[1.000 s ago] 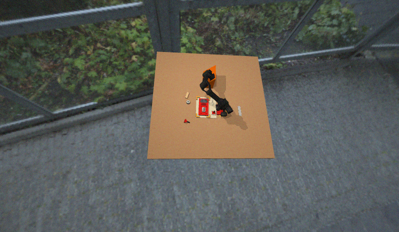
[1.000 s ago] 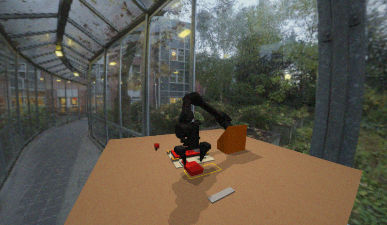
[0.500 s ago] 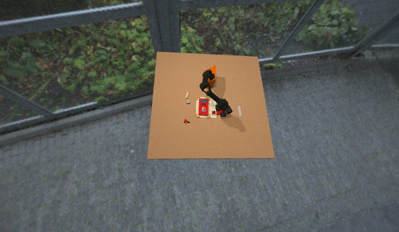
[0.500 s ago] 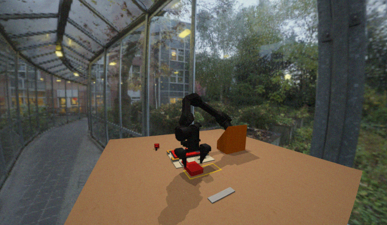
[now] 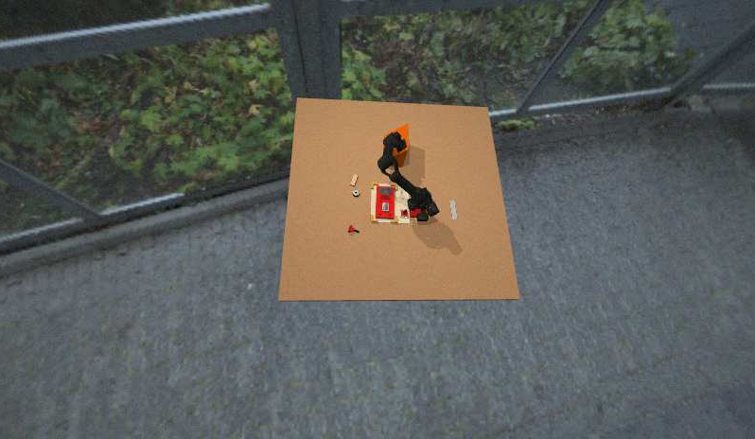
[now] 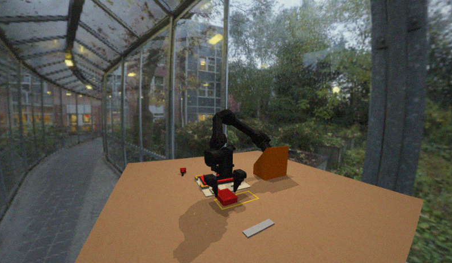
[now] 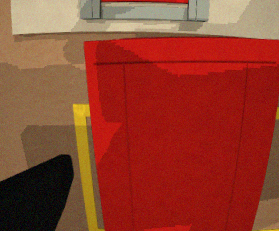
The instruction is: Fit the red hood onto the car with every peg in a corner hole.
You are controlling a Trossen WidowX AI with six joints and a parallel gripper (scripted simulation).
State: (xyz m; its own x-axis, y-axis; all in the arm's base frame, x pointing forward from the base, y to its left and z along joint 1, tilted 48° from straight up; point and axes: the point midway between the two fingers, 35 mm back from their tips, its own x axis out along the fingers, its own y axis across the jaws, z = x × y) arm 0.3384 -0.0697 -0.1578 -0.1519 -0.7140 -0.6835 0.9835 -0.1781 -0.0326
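The red hood (image 6: 226, 196) (image 7: 184, 140) lies flat on the table across the edge of a yellow outlined rectangle (image 6: 250, 194) (image 7: 82, 160), just beside the jig. In the top view the arm hides most of it. The red car chassis (image 5: 385, 201) (image 6: 221, 179) sits in the cream jig plate (image 5: 405, 219) (image 7: 45, 1). My gripper (image 6: 225, 191) (image 7: 180, 166) (image 5: 424, 211) is open wide and empty. It hangs low over the hood, with one finger on each side of it and apart from it.
An orange wedge block (image 5: 402, 138) (image 6: 272, 162) stands behind the jig by the arm's base. A grey strip (image 5: 452, 209) (image 6: 258, 227) lies past the hood. A small red part (image 5: 352, 229) (image 6: 182, 170), a tan block (image 5: 354, 180) and a washer (image 5: 356, 193) lie on the jig's other side.
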